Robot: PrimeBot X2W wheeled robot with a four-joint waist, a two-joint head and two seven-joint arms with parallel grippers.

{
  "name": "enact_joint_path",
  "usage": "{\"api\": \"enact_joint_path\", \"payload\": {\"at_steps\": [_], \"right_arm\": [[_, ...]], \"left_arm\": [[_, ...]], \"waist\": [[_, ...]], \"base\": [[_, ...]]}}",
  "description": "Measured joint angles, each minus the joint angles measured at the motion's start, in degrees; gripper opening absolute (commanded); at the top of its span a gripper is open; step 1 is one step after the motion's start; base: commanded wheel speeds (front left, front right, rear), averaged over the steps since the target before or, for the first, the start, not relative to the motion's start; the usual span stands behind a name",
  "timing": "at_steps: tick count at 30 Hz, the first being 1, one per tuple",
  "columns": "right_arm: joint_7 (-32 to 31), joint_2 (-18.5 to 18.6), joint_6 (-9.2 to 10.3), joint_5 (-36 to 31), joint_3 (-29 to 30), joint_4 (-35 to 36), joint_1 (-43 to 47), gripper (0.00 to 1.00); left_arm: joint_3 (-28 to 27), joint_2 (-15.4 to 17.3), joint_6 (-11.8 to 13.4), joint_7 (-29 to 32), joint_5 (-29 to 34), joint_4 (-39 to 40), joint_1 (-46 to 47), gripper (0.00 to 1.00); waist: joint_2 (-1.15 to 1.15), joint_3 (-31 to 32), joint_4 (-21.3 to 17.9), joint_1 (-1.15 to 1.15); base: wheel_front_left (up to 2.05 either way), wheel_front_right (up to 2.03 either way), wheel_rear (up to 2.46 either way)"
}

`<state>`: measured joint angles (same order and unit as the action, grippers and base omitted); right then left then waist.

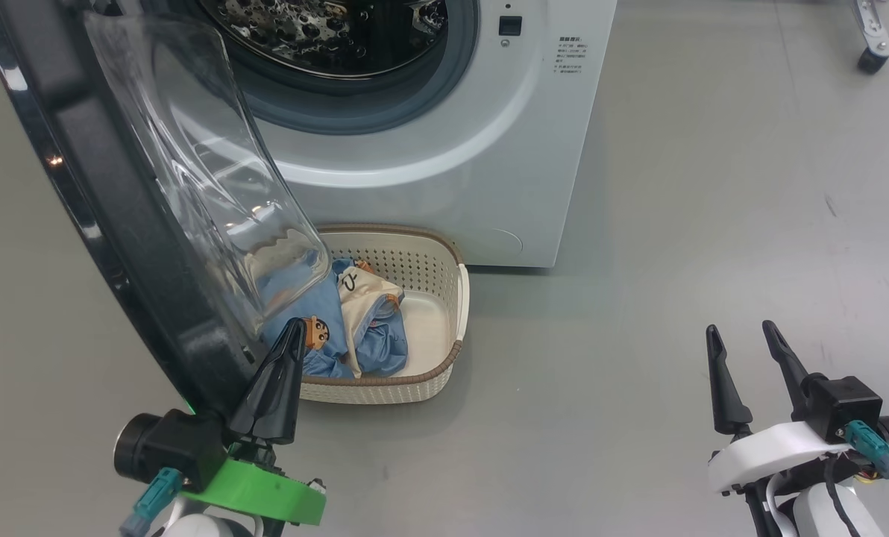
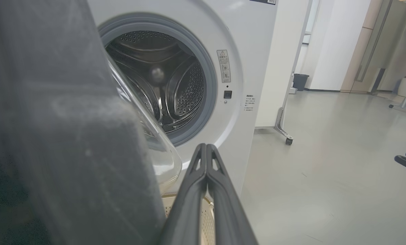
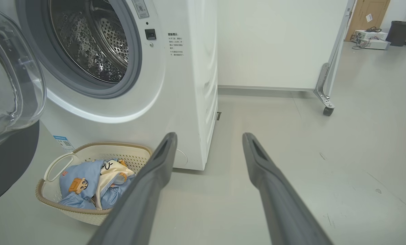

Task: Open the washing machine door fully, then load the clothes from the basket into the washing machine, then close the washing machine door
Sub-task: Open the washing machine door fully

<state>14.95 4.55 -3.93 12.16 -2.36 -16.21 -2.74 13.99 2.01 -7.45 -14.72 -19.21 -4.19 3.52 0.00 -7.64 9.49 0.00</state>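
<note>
One stiff, heavy-looking washing machine door (image 1: 79,194) stood swung out at frame left of the washing machine (image 1: 444,149), top centre. Below centre, the light basket (image 1: 456,298) held soft, limp clothes (image 1: 325,313), probably best pinched at a raised fold. At lower left the left end effector (image 1: 294,325) was pressed together and empty beside the door's rim; at lower right the right end effector (image 1: 740,328) gaped wide, empty.

Glossy black-rimmed washing machine door (image 1: 116,224), perforated shiny steel drum (image 3: 97,44), matt cream plastic basket (image 1: 415,265), blue fabric clothes (image 1: 370,335).
</note>
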Motion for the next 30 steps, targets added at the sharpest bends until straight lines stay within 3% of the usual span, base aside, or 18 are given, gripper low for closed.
{"api": "enact_joint_path", "payload": {"at_steps": [12, 30], "right_arm": [[0.0, 0.0, -0.11, -0.2, 1.6, 0.0, 0.0, 1.00], [0.0, -0.1, -0.71, -0.7, 2.7, 0.0, 0.1, 1.00]], "left_arm": [[1.2, 0.2, 0.0, 0.0, 0.2, 1.2, -0.1, 0.00], [-2.0, -0.1, 0.0, 0.0, -0.9, -0.9, -1.8, 0.00]], "waist": [[0.00, -1.0, 0.6, 0.00], [0.00, -0.2, 6.9, 0.00]], "base": [[0.00, 0.00, 0.00], [0.00, 0.00, 0.00]]}}
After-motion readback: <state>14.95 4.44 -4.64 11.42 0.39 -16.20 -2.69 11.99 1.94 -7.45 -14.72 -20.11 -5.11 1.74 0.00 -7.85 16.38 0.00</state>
